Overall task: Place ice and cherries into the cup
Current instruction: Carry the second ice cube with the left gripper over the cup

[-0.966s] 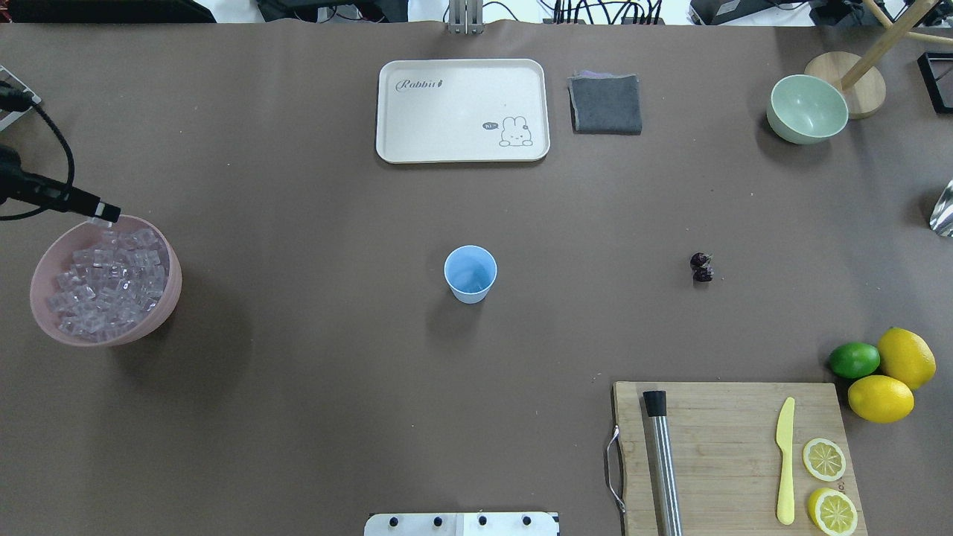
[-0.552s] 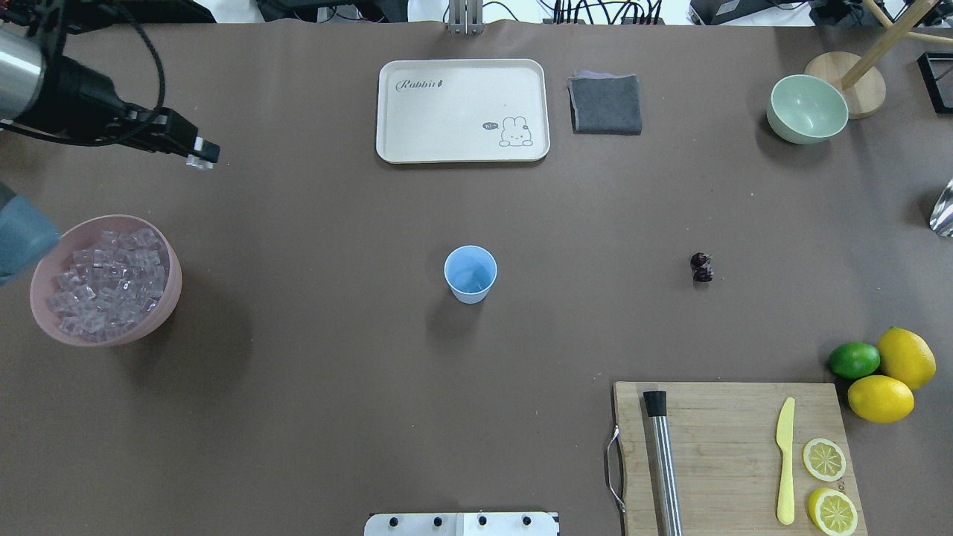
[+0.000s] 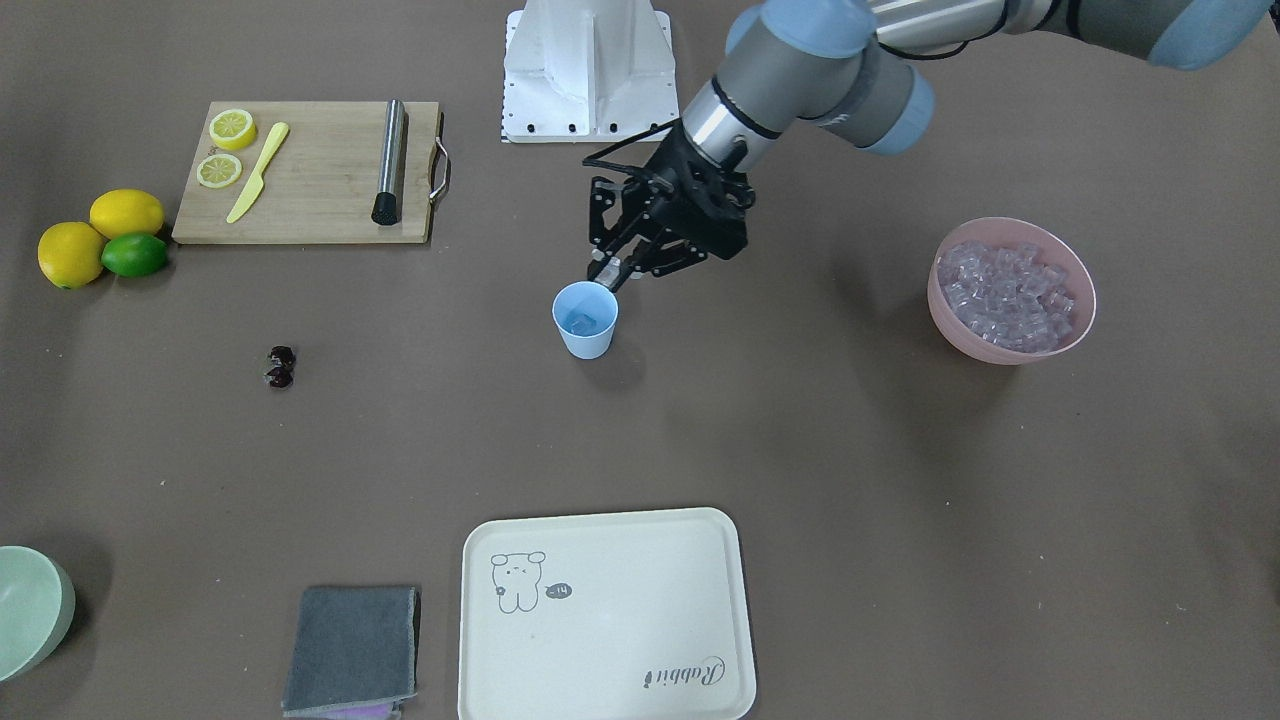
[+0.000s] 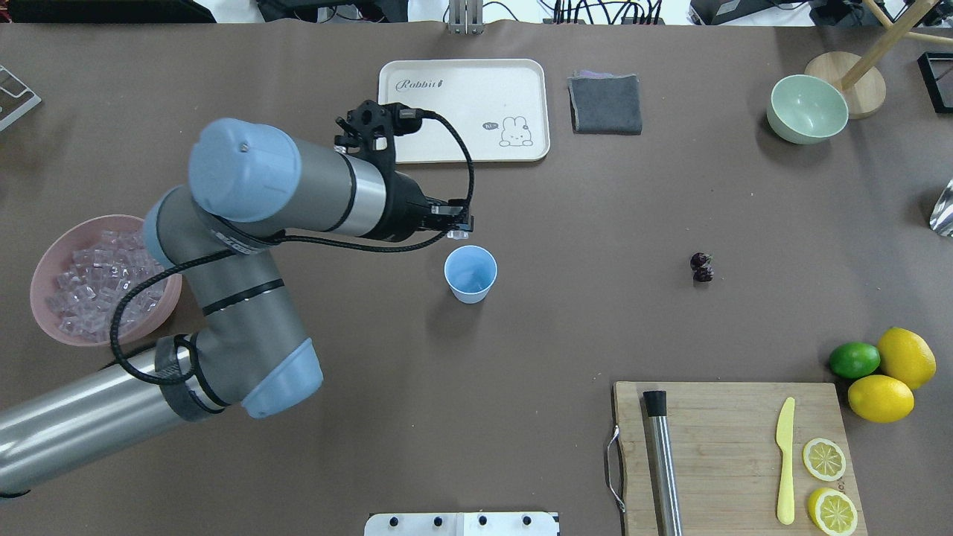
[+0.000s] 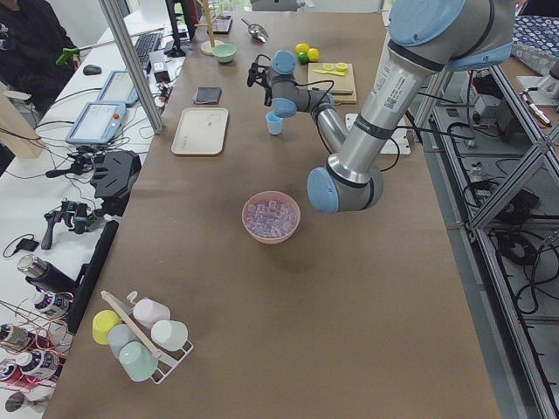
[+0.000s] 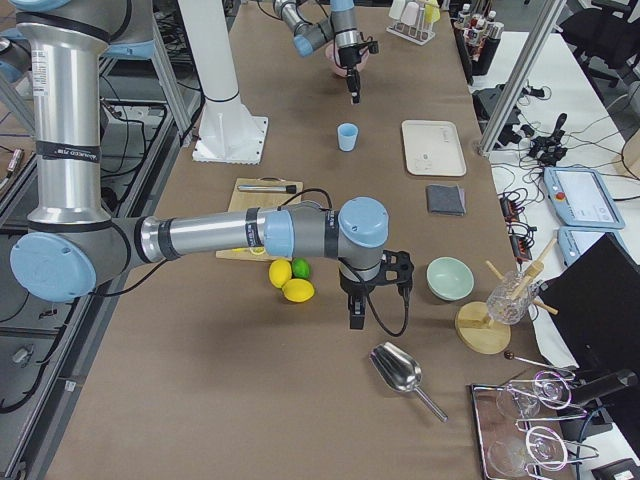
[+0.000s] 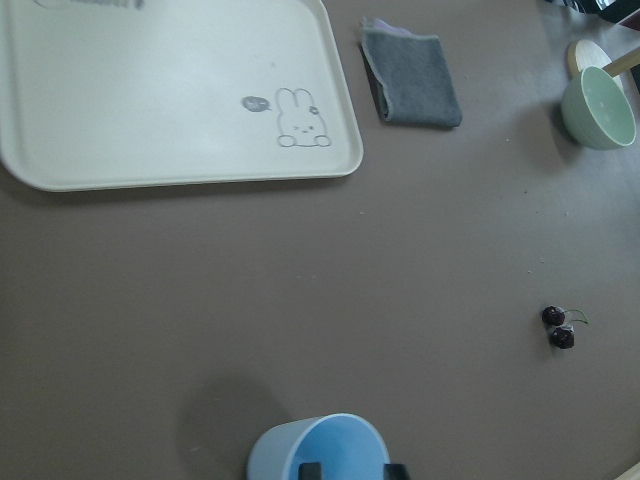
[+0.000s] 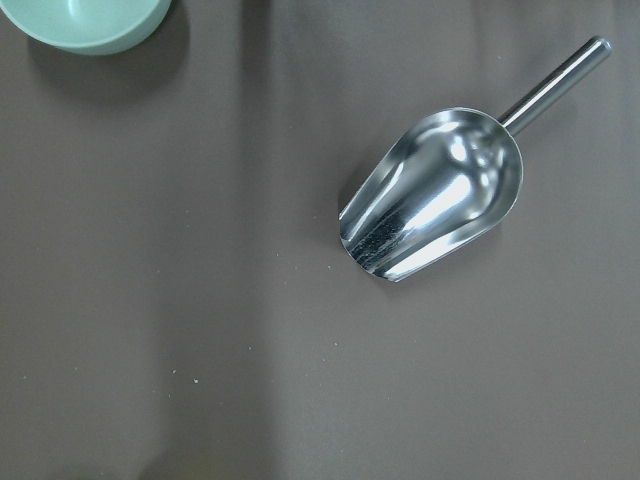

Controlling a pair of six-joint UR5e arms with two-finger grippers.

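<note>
Looking down from the overhead view, you have the pink bowl (image 4: 45, 257) at the far left of the table, heaped with ice (image 4: 89, 283). The left arm passes over the bowl's right side and reaches toward the middle. The left gripper (image 4: 456, 232) hangs just over the left edge of the cup's mouth. Its jaws are narrow, and a small clear piece of ice is pinched at the fingertips. The cup (image 4: 470, 274) stands upright at the centre of the table, and the front view shows a clear piece lying in its bottom.

Beyond the cup, on the far side, you'll see the cream tray (image 4: 447, 119). A folded grey cloth (image 4: 605, 104) lies just right of it.

Right of the cup and well apart from it, the cherries (image 4: 701, 267) lie on the bare table as a joined pair. Farther right, a pale green bowl (image 4: 789, 126) sits at the far edge. The cutting board (image 4: 730, 439) is on the near side, with a lime (image 4: 854, 359) and two lemons (image 4: 905, 357) beside its right corner.

The right gripper (image 6: 355, 322) shows only in the right side view, hanging over the table near a metal scoop (image 8: 435, 195). You cannot tell from that view how its jaws are set.
</note>
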